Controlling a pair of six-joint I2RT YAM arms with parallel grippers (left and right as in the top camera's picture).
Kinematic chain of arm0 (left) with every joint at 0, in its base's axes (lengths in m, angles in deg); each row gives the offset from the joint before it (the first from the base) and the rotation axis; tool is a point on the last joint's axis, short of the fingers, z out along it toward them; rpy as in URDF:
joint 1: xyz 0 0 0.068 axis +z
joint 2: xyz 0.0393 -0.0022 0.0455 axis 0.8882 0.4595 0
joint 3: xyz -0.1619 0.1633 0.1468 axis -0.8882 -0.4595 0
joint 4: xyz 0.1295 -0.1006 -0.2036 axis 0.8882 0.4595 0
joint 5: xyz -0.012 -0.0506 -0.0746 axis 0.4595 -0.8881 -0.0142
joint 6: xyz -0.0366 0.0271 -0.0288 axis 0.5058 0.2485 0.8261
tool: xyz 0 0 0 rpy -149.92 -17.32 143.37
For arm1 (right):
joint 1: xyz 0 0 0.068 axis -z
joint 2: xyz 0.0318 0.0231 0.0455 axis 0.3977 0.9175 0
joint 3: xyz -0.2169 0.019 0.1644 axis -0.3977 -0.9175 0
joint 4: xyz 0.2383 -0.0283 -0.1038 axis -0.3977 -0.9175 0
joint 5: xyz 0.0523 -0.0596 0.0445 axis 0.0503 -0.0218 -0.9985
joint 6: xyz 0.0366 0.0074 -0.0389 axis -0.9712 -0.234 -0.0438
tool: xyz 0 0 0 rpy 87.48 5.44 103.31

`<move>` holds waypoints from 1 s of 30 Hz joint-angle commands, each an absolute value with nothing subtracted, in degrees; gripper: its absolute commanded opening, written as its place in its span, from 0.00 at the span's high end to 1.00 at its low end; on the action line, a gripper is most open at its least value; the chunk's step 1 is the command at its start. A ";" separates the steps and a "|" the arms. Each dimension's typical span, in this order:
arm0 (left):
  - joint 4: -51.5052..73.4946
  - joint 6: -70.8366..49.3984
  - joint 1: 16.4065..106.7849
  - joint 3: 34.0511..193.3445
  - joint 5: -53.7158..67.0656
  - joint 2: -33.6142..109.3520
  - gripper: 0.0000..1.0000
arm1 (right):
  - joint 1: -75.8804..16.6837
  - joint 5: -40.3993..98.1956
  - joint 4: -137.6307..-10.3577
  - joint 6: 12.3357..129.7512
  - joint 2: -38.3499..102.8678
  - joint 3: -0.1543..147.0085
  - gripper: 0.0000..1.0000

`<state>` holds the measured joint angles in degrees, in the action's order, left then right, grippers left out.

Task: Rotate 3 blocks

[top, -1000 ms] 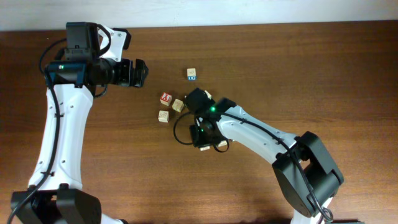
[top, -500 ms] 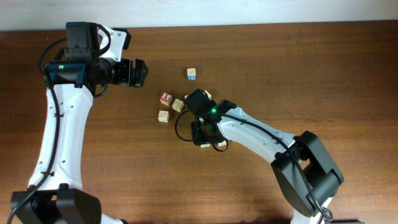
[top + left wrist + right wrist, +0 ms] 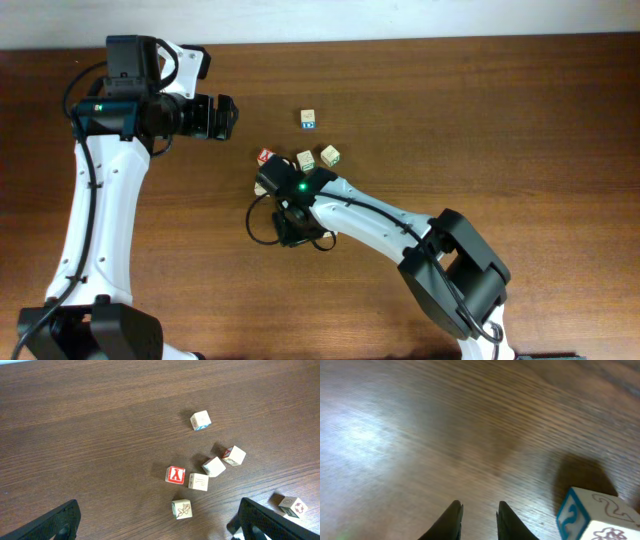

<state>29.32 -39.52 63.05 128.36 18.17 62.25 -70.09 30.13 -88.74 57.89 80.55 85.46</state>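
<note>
Pale wooden blocks lie in a loose cluster mid-table. From overhead two blocks (image 3: pixel 306 160) (image 3: pixel 330 155) show, right of the red-faced cube (image 3: pixel 266 156). My right gripper (image 3: pixel 268 183) hangs low over the cluster's left side and hides what lies under it. In the right wrist view its jaws (image 3: pixel 478 505) stand narrowly open with only bare wood between them, and a pale cube with a blue-printed side (image 3: pixel 595 516) sits just right of the fingertips. The left gripper (image 3: pixel 228 118) (image 3: pixel 159 502) hovers wide open and holds nothing. Its view shows a block with a brown-green mark (image 3: pixel 181 509).
A blue-marked cube (image 3: pixel 308 119) (image 3: pixel 200 420) stands apart at the back. Another pale cube (image 3: pixel 293 506) lies to the lower right in the left wrist view. The right arm's cable loop (image 3: pixel 256 222) hangs left of the wrist. The table's back edge (image 3: pixel 400 40) meets a white wall.
The right arm has swung left, off the two right-hand blocks, which now show, and over the left ones. The left arm has not moved.
</note>
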 commanded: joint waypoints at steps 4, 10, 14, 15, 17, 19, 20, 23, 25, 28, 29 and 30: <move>29.17 -40.43 63.20 129.43 17.54 62.16 0.01 | -65.24 32.93 -92.54 53.10 80.81 85.04 0.79; 29.17 -40.41 63.18 129.43 17.54 62.16 0.01 | -61.94 32.91 -97.00 51.83 80.81 85.04 0.79; 29.19 -40.43 63.18 129.43 17.54 62.16 0.01 | -58.48 33.59 -98.27 52.60 80.81 85.04 0.79; 29.19 -40.43 63.18 129.43 17.54 62.16 0.01 | -57.02 33.98 -98.59 53.19 80.81 85.04 0.79; 29.19 -40.43 63.18 129.43 17.54 62.16 0.01 | -54.53 34.37 -98.66 56.07 80.81 85.04 0.79; 29.19 -40.41 63.18 129.43 17.54 62.16 0.01 | -52.19 34.18 -98.64 59.48 80.81 85.04 0.79; 29.19 -40.41 63.18 129.43 17.54 62.16 0.01 | -51.27 32.91 -98.27 61.86 80.79 85.07 0.79; 29.19 -40.41 63.18 129.43 17.54 62.16 0.01 | -51.05 29.67 -99.10 63.77 80.14 87.51 0.78; 29.17 -40.43 63.18 129.43 17.54 62.16 0.01 | -50.72 30.09 -102.14 63.77 78.34 91.56 0.78; 29.19 -40.43 63.18 129.43 17.54 62.16 0.01 | -44.87 33.56 -109.52 63.74 74.72 95.99 0.78; 29.19 -40.41 63.18 129.43 17.54 62.16 0.01 | -42.72 34.22 -110.83 64.29 74.80 95.51 0.78; 29.19 -40.43 63.18 129.43 17.54 62.16 0.01 | -41.19 34.20 -110.86 65.30 74.80 93.92 0.78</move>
